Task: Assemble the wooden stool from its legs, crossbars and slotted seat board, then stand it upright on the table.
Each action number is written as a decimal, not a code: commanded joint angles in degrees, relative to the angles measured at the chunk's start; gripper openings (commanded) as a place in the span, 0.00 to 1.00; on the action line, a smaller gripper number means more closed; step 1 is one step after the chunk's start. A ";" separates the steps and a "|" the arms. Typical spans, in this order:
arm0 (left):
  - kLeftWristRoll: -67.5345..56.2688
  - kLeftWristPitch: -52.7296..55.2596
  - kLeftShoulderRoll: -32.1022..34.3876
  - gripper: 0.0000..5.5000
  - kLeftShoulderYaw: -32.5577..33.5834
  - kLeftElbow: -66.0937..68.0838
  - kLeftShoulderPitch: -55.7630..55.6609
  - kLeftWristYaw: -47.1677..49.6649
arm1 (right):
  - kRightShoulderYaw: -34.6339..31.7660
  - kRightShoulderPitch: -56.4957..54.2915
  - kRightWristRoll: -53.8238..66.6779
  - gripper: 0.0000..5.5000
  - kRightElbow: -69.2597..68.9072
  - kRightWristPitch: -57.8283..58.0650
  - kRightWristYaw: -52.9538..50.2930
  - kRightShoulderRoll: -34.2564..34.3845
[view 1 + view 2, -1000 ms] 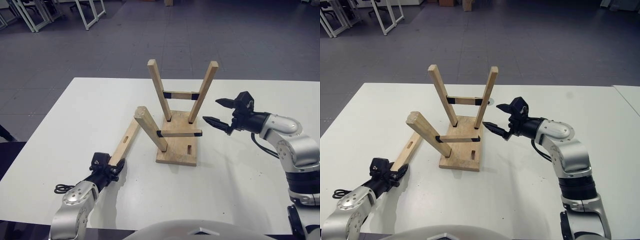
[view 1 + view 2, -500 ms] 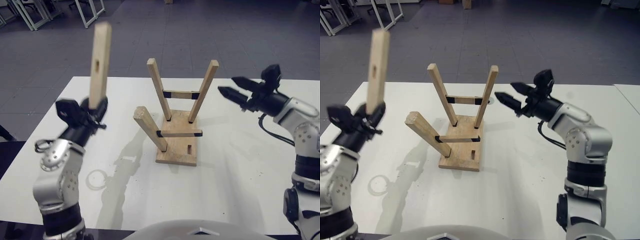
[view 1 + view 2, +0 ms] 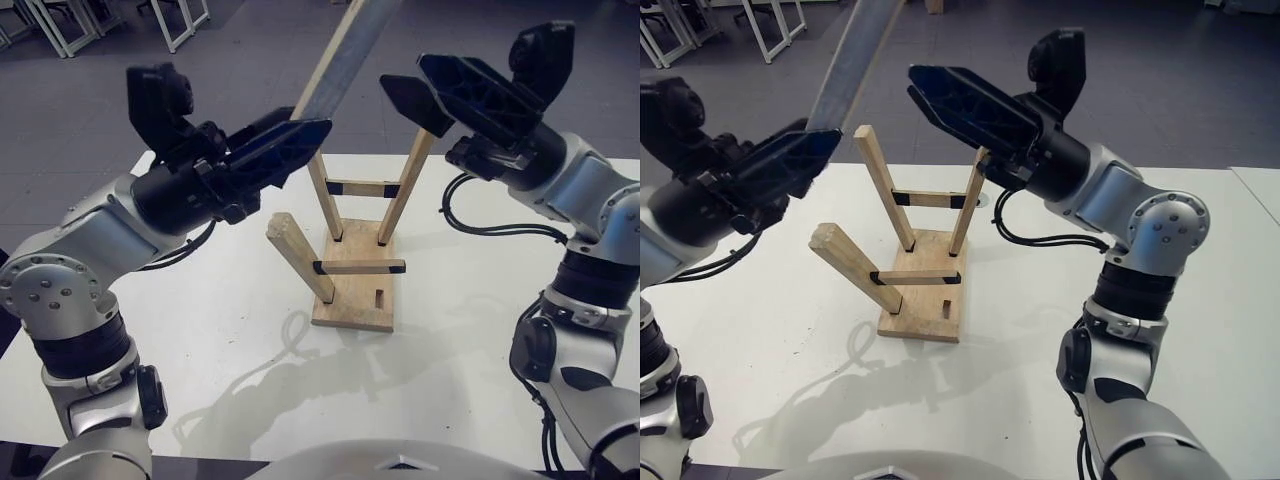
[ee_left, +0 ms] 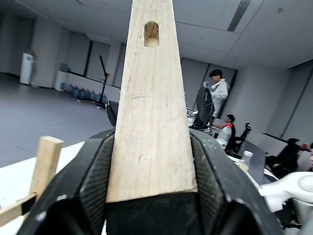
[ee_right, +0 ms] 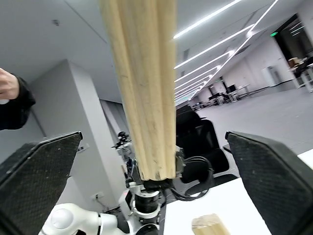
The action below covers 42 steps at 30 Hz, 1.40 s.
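The stool is part-built and sits upside down near the middle of the worktop [image 3: 200, 330]: the seat board [image 3: 345, 312] lies flat, two legs [image 3: 318, 180] stand up from its far slots joined by a crossbar [image 3: 360, 188], and a third leg [image 3: 298, 255] leans out of the near-left corner with a second crossbar [image 3: 360, 267] reaching right from it. The free end of that bar hangs above an open slot [image 3: 381, 298] in the near-right corner, so I judge the step in hand is fitting the fourth leg [image 3: 340, 60]. My left end effector [image 3: 295, 135] is clamped on that leg's lower end and holds it high above the worktop, slanting up and away, with its mortise hole [image 4: 151, 33] showing above the grip in the left wrist view. My right end effector [image 3: 408, 75] is up beside it with its fingers spread wide and nothing in them; from the right wrist view the leg is still beyond their tips, touching neither as far as I can tell. Next I expect to close the right side on the leg for a two-handed regrip, then bring it down, turn the mortise toward the crossbar's free end, and seat the foot in the open slot. The risk I see is knocking the leaning leg loose on the way in.
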 commanded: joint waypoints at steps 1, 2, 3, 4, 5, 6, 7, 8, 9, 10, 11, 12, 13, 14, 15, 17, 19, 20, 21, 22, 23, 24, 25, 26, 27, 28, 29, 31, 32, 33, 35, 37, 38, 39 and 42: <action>-1.92 0.68 1.24 0.37 -3.05 0.22 -0.38 0.26 | 2.11 -0.80 7.10 1.00 -1.09 -0.17 -2.21 -0.41; -1.94 0.74 1.41 0.37 -3.57 -0.18 0.15 0.00 | 2.50 -0.64 8.62 1.00 -1.27 -0.58 -2.72 -0.51; -1.99 0.65 1.57 0.37 -3.91 -0.48 0.64 -0.13 | 2.93 -0.52 9.82 1.00 -1.49 -0.88 -3.04 -0.81; -2.06 0.52 1.75 0.37 -4.11 -0.62 0.90 -0.23 | 3.43 -0.44 10.55 1.00 -1.58 -1.10 -3.59 -1.27; -2.22 0.40 1.91 0.37 -4.25 -0.71 1.03 -0.23 | 3.88 -0.31 11.23 0.95 -1.72 -1.31 -4.05 -1.74; -2.47 0.25 2.08 0.37 -4.44 -0.88 1.12 -0.22 | 4.31 -0.14 11.98 0.90 -1.95 -1.63 -4.55 -2.19; -2.69 0.17 2.20 0.37 -4.67 -0.96 1.08 -0.22 | 4.85 -0.15 12.23 0.88 -1.99 -2.06 -5.15 -2.31; -2.82 0.13 2.34 0.37 -4.86 -1.00 1.05 -0.24 | 5.39 -0.29 12.10 0.84 -2.07 -2.39 -5.46 -2.40; -2.93 0.07 2.49 0.37 -4.98 -0.84 0.97 -0.19 | 5.99 -0.56 11.92 0.81 -2.11 -2.74 -5.74 -2.44; -2.95 0.07 2.69 0.37 -5.03 -0.74 0.92 -0.16 | 6.57 -0.90 11.44 0.77 -2.20 -3.03 -5.77 -2.61; -3.03 0.06 2.84 0.37 -5.03 -0.72 0.94 -0.11 | 7.01 -1.13 11.04 0.74 -2.34 -3.26 -5.75 -2.84; -3.14 0.00 2.98 0.37 -5.11 -0.75 0.94 -0.02 | 7.38 -1.31 10.72 0.71 -2.40 -3.50 -5.63 -3.12; -3.27 0.01 3.19 0.37 -5.22 -0.94 1.09 -0.01 | 7.65 -1.40 10.53 0.67 -2.47 -3.72 -5.53 -3.40; -3.32 0.08 3.39 0.37 -5.33 -1.16 1.33 -0.11 | 7.89 -1.40 10.34 0.63 -2.52 -3.88 -5.28 -3.71; -3.40 0.12 3.56 0.37 -5.40 -1.42 1.59 -0.14 | 8.07 -1.38 10.27 0.60 -2.49 -4.03 -5.12 -3.97; -3.50 0.02 3.67 0.37 -5.53 -1.71 1.83 -0.02 | 8.22 -1.15 9.63 0.54 -2.47 -4.15 -4.21 -4.73; -3.65 -0.15 3.74 0.37 -5.69 -1.83 1.90 0.08 | 8.20 -0.37 8.19 0.47 -2.36 -3.92 -1.92 -6.02; -3.70 -0.20 3.80 0.37 -5.75 -1.87 1.92 0.09 | 8.27 0.09 6.98 0.43 -2.48 -3.63 -0.22 -6.84; -3.62 -0.19 3.95 0.37 -5.79 -1.89 1.95 -0.02 | 8.46 0.46 5.75 0.41 -2.65 -3.26 1.58 -7.62; -3.36 -0.16 4.14 0.37 -5.83 -1.85 1.90 -0.24 | 8.84 0.80 4.24 0.39 -3.04 -2.90 3.56 -8.46; -3.33 -0.19 4.31 0.37 -5.84 -1.89 1.82 -0.50 | 9.29 1.23 2.69 0.39 -3.66 -2.76 5.47 -9.28; -3.40 -0.28 4.52 0.37 -5.87 -1.95 1.62 -0.79 | 9.66 1.44 1.21 0.39 -3.97 -2.88 7.16 -9.84; -3.35 -0.47 4.67 0.37 -5.87 -2.18 1.18 -1.26 | 9.76 1.46 0.27 0.39 -4.06 -3.16 8.40 -10.18; -3.59 -0.76 4.86 0.37 -5.81 -2.68 0.59 -1.51 | 9.63 1.28 -0.02 0.38 -3.89 -3.46 9.06 -10.18; -4.04 -1.01 5.07 0.37 -5.77 -3.14 -0.05 -1.48 | 9.50 1.03 -0.13 0.38 -3.60 -3.74 9.44 -10.02; -4.67 -1.41 5.50 0.45 -5.44 -3.98 -0.95 -1.55 | 9.13 0.59 0.48 0.38 -3.24 -3.86 9.24 -9.79; -4.92 -1.89 5.88 0.47 -5.00 -4.63 -1.80 -1.59 | 8.85 0.27 0.92 0.38 -2.94 -3.94 9.01 -9.65; -4.87 -2.73 7.00 0.52 -4.23 -5.04 -2.97 -1.53 | 8.66 -0.20 1.14 0.37 -2.33 -4.01 8.94 -9.61; -4.71 -3.07 7.65 0.54 -3.87 -4.98 -3.23 -1.48 | 8.70 -0.31 1.13 0.37 -2.08 -4.04 8.90 -9.67; -4.45 -3.41 8.60 0.56 -2.93 -4.91 -3.43 -1.47 | 8.61 -0.39 1.28 0.37 -1.62 -4.18 8.33 -9.66; -4.29 -4.13 10.47 0.57 -0.94 -4.60 -3.67 -1.47 | 8.41 -0.48 0.62 0.37 -0.92 -4.62 7.66 -9.85; -3.62 -4.84 12.88 0.57 2.01 -3.48 -3.24 -1.90 | 8.11 -0.60 -2.50 0.37 0.28 -5.61 8.28 -11.05; -3.10 -5.16 14.02 0.57 3.67 -2.73 -2.62 -2.23 | 7.95 -0.60 -4.88 0.37 1.02 -6.43 9.35 -12.08; -2.20 -5.41 15.09 0.57 5.37 -2.00 -1.68 -2.54 | 7.89 -0.59 -7.64 0.37 1.70 -7.47 10.93 -13.46; 0.12 -6.19 16.04 0.57 8.55 -1.09 1.48 -2.52 | 8.96 0.56 -16.87 0.37 1.81 -11.57 16.58 -17.80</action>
